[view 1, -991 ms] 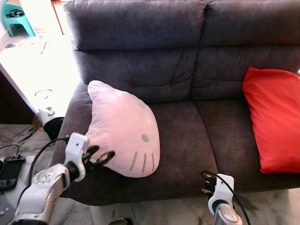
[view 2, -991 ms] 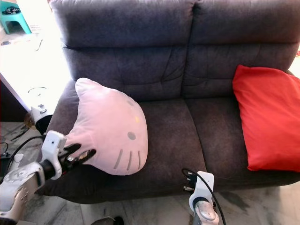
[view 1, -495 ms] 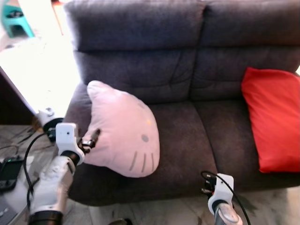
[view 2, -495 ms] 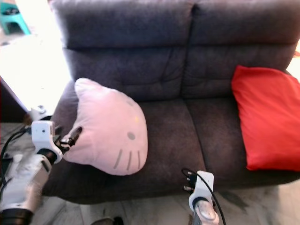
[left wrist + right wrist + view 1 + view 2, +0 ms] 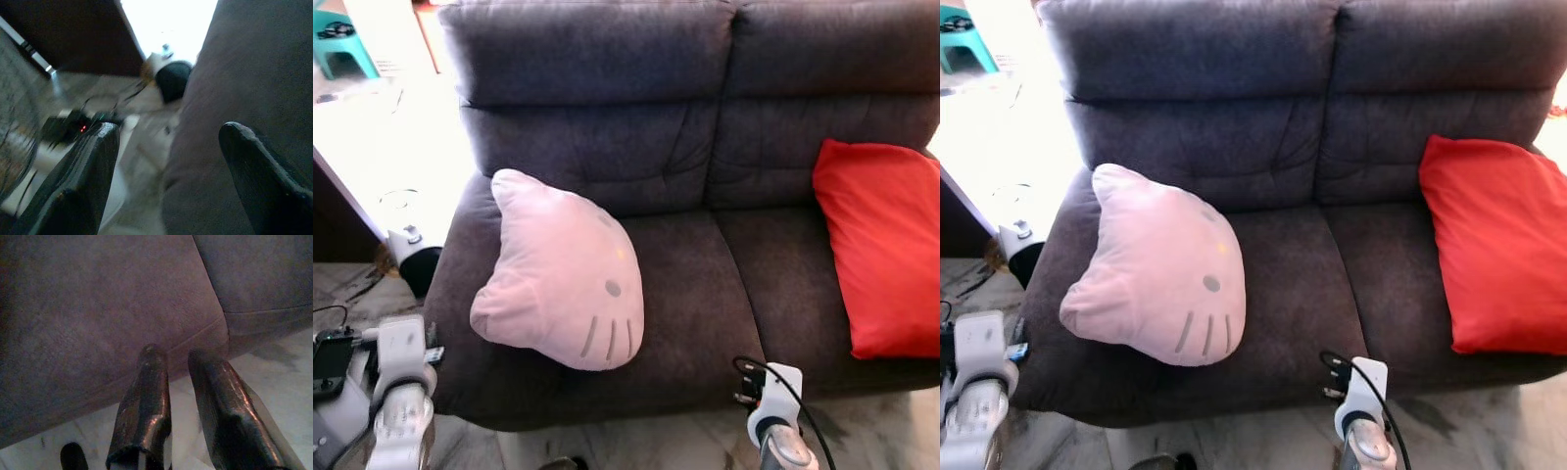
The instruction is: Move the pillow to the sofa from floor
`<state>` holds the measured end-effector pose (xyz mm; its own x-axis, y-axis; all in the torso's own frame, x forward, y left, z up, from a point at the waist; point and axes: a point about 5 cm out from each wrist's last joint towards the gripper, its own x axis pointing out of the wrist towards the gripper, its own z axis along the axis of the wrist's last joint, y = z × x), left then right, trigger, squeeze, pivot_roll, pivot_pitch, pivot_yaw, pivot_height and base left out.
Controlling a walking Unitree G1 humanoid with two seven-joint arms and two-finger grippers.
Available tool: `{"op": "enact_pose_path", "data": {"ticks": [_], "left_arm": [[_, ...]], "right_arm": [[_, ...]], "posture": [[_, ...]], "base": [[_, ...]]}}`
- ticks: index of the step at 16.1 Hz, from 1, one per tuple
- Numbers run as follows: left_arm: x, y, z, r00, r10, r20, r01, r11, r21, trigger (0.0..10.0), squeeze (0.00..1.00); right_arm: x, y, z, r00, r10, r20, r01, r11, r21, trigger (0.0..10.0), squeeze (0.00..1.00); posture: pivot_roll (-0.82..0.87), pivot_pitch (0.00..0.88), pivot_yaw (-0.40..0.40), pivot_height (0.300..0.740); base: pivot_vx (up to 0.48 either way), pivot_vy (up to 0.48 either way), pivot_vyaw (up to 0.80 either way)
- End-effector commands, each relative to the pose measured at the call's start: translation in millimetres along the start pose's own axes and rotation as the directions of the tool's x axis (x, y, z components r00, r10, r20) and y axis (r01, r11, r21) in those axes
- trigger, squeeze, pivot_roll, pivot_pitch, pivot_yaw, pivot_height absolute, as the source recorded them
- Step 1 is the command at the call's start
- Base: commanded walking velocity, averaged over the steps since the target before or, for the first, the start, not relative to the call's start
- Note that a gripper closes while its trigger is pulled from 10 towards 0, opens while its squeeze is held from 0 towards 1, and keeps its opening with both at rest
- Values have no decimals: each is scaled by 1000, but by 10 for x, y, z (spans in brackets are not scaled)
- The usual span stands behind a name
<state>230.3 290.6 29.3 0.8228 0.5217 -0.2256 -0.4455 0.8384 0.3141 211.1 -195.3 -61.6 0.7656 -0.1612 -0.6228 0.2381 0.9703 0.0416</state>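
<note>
On the left seat cushion of the dark grey fabric sofa (image 5: pixel 705 245), the pale pink cat-face plush pillow (image 5: pixel 563 279) lay flat, its top ear near the backrest and nothing touching it. By these pictures the move looked done: the pillow was off the floor and settled. The left pincer (image 5: pixel 166 176) hung low beside the sofa's left end, its fingers spread wide and empty. The right pincer (image 5: pixel 178 406) pointed at the sofa's front edge, fingers a narrow gap apart, holding nothing. A red square cushion (image 5: pixel 881 250) rested on the right seat.
</note>
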Motion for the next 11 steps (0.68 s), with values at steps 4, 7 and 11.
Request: {"op": "enact_pose_path", "data": {"ticks": [4,7,11], "left_arm": [[-148,-38,-462,988,-51,-149,56,998,34,10000,0],[-260,-111,-695,961,-102,-256,113,993,30,10000,0],[-429,-290,-971,896,-218,-387,236,972,-2,10000,0]], "right_arm": [[-49,-62,-126,999,-9,-43,8,1000,-23,10000,0],[-80,-99,-221,996,-9,-91,5,999,-45,10000,0],[-148,-80,-382,989,10,-148,-23,996,-84,10000,0]], "posture": [[98,34,-33,740],[97,21,-32,740],[95,9,-28,740]], "base": [[0,0,0],[0,0,0],[0,0,0]]}}
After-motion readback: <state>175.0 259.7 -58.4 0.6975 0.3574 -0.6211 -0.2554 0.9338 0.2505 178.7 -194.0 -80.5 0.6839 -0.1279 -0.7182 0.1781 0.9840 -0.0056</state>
